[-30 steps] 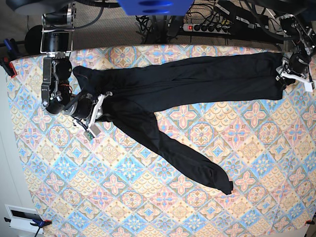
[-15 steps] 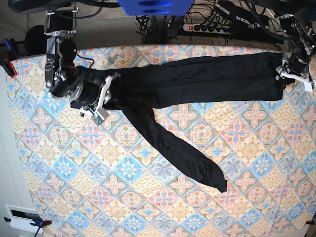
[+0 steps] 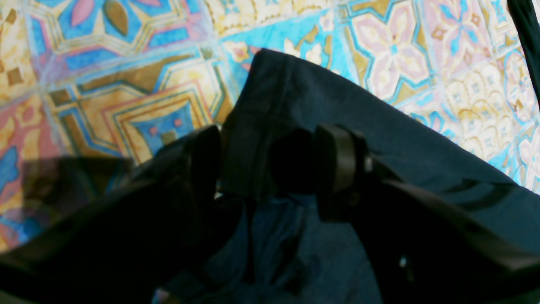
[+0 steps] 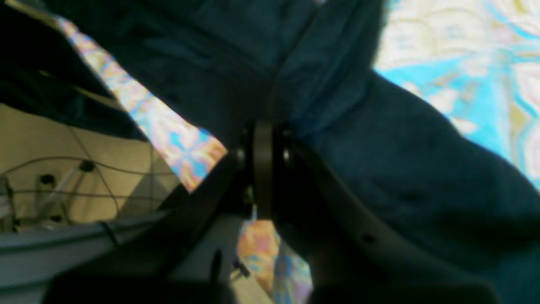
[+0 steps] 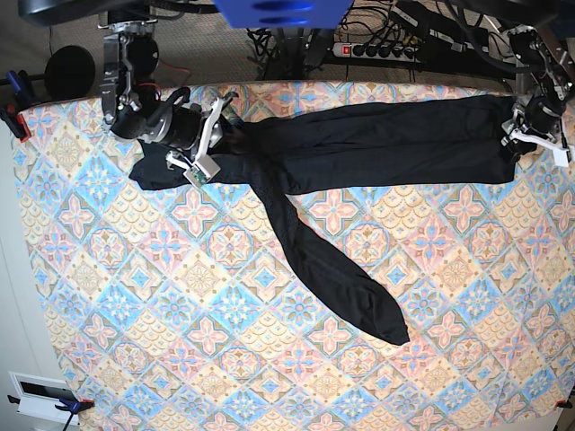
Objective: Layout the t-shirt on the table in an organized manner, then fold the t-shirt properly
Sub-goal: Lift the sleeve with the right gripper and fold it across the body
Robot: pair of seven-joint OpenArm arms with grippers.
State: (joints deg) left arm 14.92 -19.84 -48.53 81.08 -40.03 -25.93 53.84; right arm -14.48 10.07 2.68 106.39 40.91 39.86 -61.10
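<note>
The black t-shirt [image 5: 377, 139] lies stretched along the far side of the patterned table [image 5: 225, 341], with one long sleeve [image 5: 332, 269] trailing diagonally toward the middle. My right gripper [image 5: 218, 135] is at the shirt's left end, near the far edge, and is shut on a bunch of fabric [image 4: 337, 126]; its fingers [image 4: 262, 143] are pressed together. My left gripper [image 5: 523, 130] sits at the shirt's right end. In the left wrist view its fingers [image 3: 337, 164] stand apart with a corner of the t-shirt [image 3: 295, 97] lying between them on the table [image 3: 126, 97].
Behind the table's far edge lie a power strip [image 5: 377, 49] and cables. A round black object [image 5: 63, 72] sits off the table's far left corner, with clamps [image 5: 16, 121] on the left edge. A small white device [image 5: 40, 395] lies at the near left.
My right gripper has carried the upper part of the trailing sleeve up toward the far edge and to the right. The rest of the sleeve has dragged along with it. The left arm has stayed put.
</note>
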